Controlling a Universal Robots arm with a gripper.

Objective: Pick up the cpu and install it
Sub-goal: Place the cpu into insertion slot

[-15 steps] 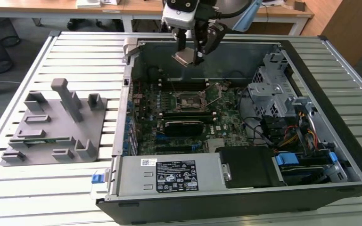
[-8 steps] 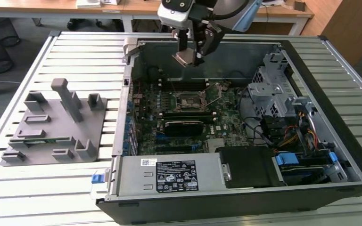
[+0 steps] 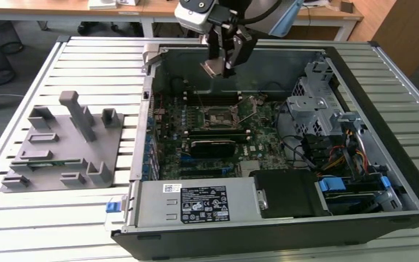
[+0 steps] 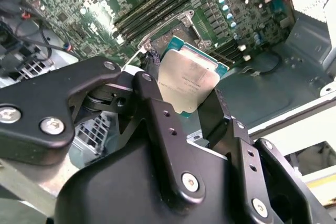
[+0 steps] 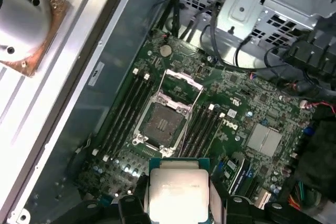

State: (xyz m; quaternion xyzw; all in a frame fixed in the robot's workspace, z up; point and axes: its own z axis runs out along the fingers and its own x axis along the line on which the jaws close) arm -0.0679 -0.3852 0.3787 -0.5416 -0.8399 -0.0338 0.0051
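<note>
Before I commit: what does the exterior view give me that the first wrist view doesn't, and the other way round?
Exterior view: the grey fixture tray on the slatted table at the exterior view's left, the labelled power supply at the case's near edge, and the gripper seen from outside, above the open case. First wrist view: a round metal part on a copper-coloured plate, outside the case wall. Both: the cpu clamped in the gripper above the board, and the empty socket with its frame lifted.
</note>
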